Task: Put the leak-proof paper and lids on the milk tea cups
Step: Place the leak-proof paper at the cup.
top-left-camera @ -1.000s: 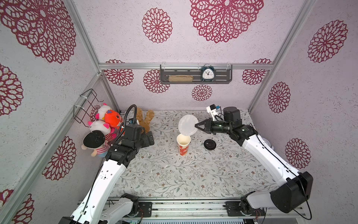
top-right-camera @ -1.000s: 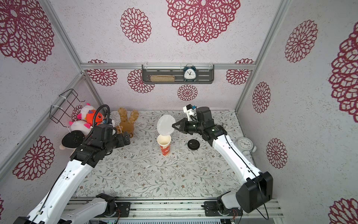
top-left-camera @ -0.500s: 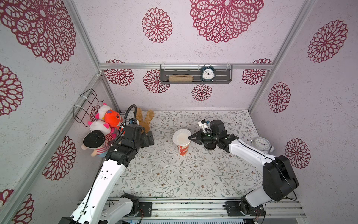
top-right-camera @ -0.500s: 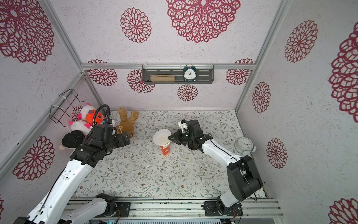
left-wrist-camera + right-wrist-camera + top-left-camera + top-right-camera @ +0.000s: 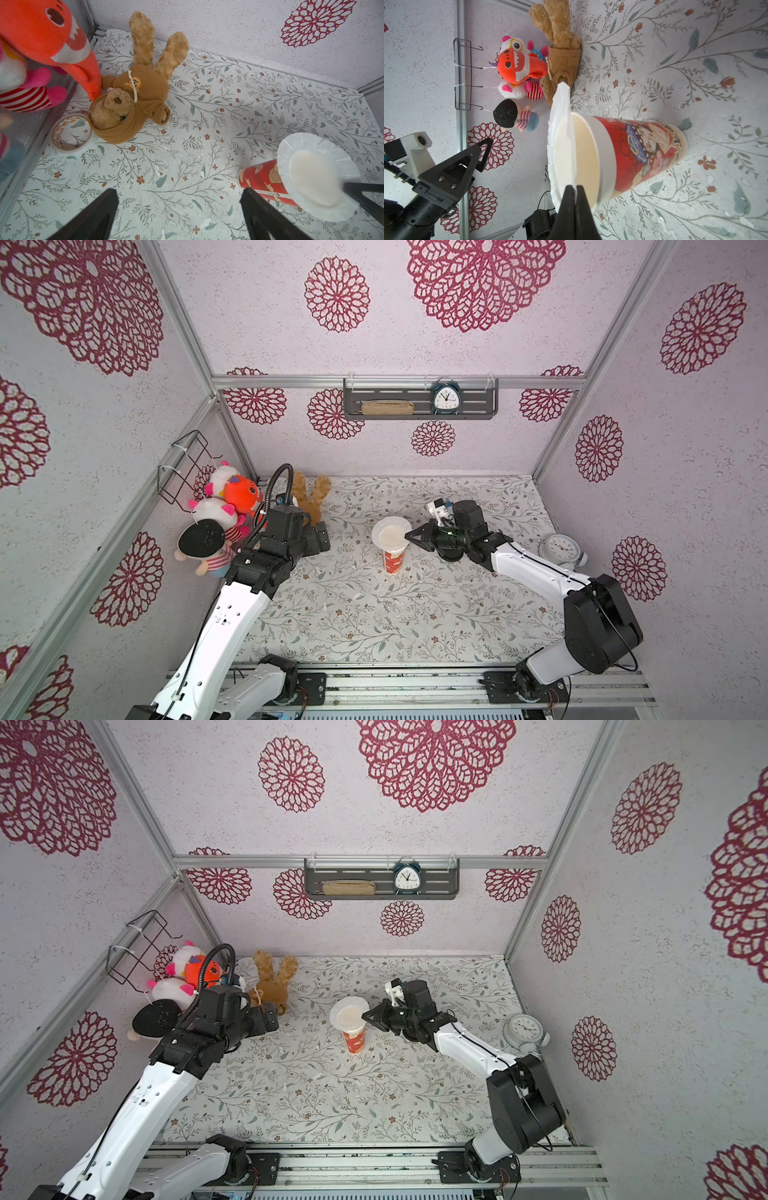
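The right gripper (image 5: 574, 190), pinching the right edge of the thin round white leak-proof paper (image 5: 560, 145), should level and centre it on the tall red-and-white paper cup (image 5: 633, 155) before releasing; the left gripper (image 5: 178, 191) stands spread.

Top views: paper (image 5: 391, 532) hides cup (image 5: 393, 562) rim; L fingers (image 5: 261, 216) in frame.

The floral counter (image 5: 353, 614) carried an upright milk tea cup (image 5: 392, 562), a plush bear (image 5: 128, 99), a tape roll (image 5: 58, 135) and an alarm clock (image 5: 560, 547).
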`<control>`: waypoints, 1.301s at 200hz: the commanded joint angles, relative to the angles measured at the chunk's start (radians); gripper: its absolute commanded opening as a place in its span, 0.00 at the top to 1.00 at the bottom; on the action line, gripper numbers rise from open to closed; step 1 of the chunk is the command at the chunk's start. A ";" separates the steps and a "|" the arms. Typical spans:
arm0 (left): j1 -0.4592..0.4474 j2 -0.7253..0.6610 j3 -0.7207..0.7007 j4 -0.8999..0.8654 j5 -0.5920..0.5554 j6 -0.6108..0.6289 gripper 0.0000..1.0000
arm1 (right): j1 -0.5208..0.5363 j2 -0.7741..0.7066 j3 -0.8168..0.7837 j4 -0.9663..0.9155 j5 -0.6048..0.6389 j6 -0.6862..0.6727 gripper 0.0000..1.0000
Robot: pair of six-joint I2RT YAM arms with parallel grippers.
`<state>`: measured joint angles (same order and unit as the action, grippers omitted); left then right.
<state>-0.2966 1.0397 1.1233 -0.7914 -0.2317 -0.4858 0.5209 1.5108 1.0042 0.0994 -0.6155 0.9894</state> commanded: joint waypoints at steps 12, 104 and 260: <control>-0.010 -0.017 0.020 -0.010 -0.015 0.004 0.03 | -0.001 -0.067 -0.016 0.006 0.014 0.020 1.00; -0.010 -0.023 0.015 -0.012 -0.017 0.002 0.03 | 0.004 -0.050 -0.046 0.036 0.005 0.041 1.00; -0.010 -0.023 0.015 -0.011 -0.019 0.003 0.03 | 0.015 -0.031 -0.011 0.034 -0.008 0.030 0.57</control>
<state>-0.2966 1.0264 1.1233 -0.7925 -0.2398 -0.4854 0.5285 1.4956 0.9520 0.1089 -0.6071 1.0256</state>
